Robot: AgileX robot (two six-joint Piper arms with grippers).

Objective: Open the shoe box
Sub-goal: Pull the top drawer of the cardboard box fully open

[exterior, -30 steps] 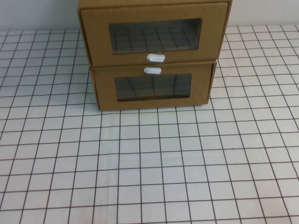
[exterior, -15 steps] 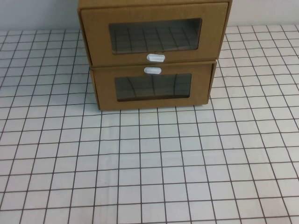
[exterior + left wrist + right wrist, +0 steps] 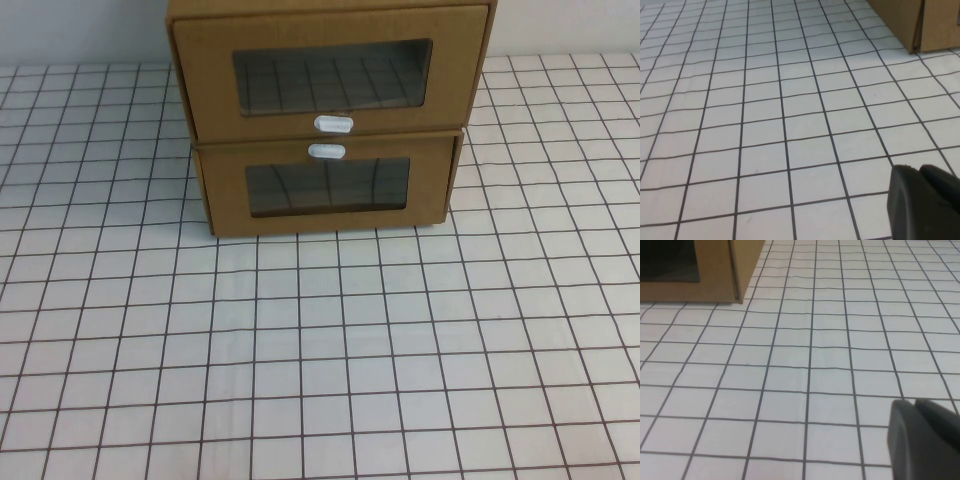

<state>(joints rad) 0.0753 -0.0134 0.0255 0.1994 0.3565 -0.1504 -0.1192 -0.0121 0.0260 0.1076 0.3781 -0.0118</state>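
Nothing shifted over the last sec.: boxes, bench and both arms sat exactly as before, so the task hadn't started. Both box fronts were closed flush.

Upper shoe box (image 3: 330,70) was stacked square on lower shoe box (image 3: 325,185) at upper centre of the high view, on the bench (image 3: 320,360). Neither arm appeared in that view. Left end effector (image 3: 920,172), seen only from its wrist cam, hung low over bare bench w/ jaws pressed together, holding nothing, well apart from the lower shoe box's corner. Right end effector (image 3: 916,405) was likewise closed tight & empty, low over the bench, well short of that box's other corner.

Materials: plain brown cardboard, matte, in crisp-edged rectangular shells. Each front had a wide clear-film window, glossy enough to mirror the bench's grid lines. Upper pull tab (image 3: 333,124), a small white oval, sat just under the upper window. Lower pull tab (image 3: 326,151) sat just above the lower one, so the two were close across the seam btwn boxes. Bench surface was a smooth white sheet w/ thin dark grid. Tabs looked like the only grip points, small & prob. fiddly to catch.
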